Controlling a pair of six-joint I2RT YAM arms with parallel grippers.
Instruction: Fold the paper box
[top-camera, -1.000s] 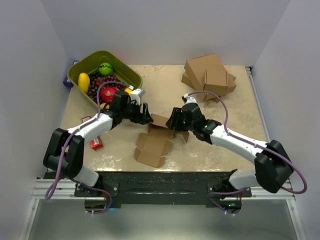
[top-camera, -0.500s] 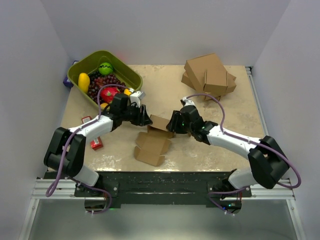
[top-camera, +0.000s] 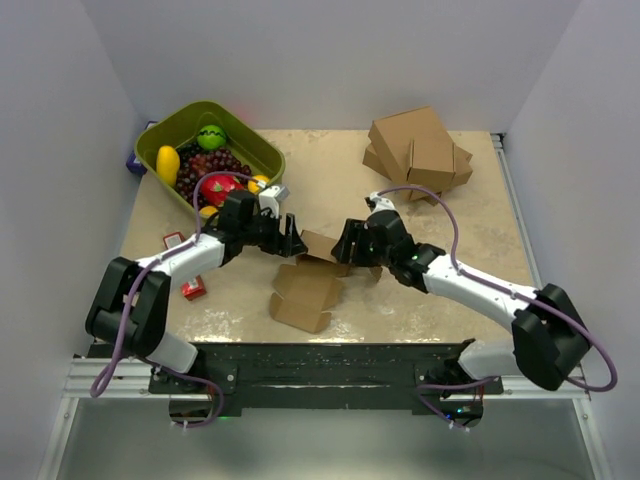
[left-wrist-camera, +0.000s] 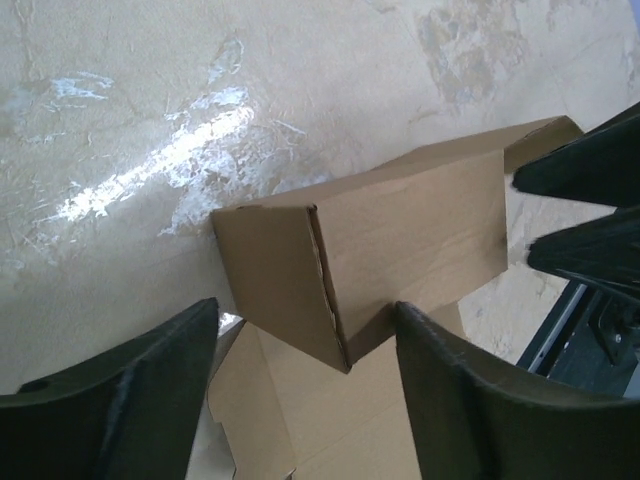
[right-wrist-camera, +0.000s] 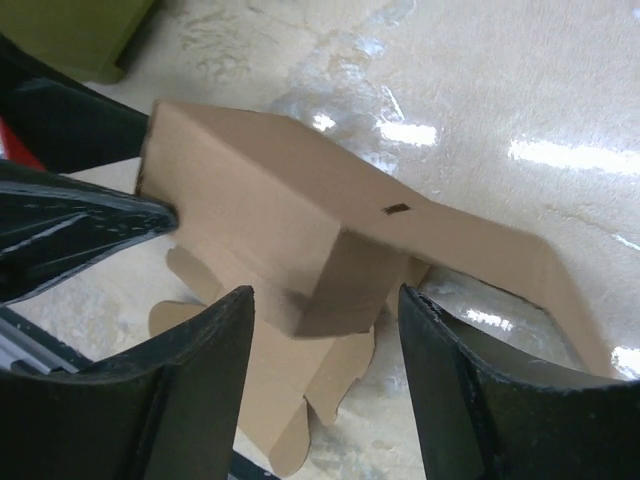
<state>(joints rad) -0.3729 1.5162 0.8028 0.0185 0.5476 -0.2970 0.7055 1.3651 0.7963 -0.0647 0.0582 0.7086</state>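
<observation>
Near the middle of the desk (top-camera: 330, 190) lies the paper box (top-camera: 305, 290), its near flaps flat and its far section raised into a sleeve. The left end effector (top-camera: 293, 238) and right end effector (top-camera: 345, 246) flank that sleeve from opposite ends, each with fingers spread wide.

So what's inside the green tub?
Fruit: a yellow one, a round green one, dark grapes, a red one, a small orange one. They hide the floor of the green tub; the left arm covers its near corner.

Overhead, close opposed wrists, perhaps sharing box (left-wrist-camera: 400, 235)
</observation>
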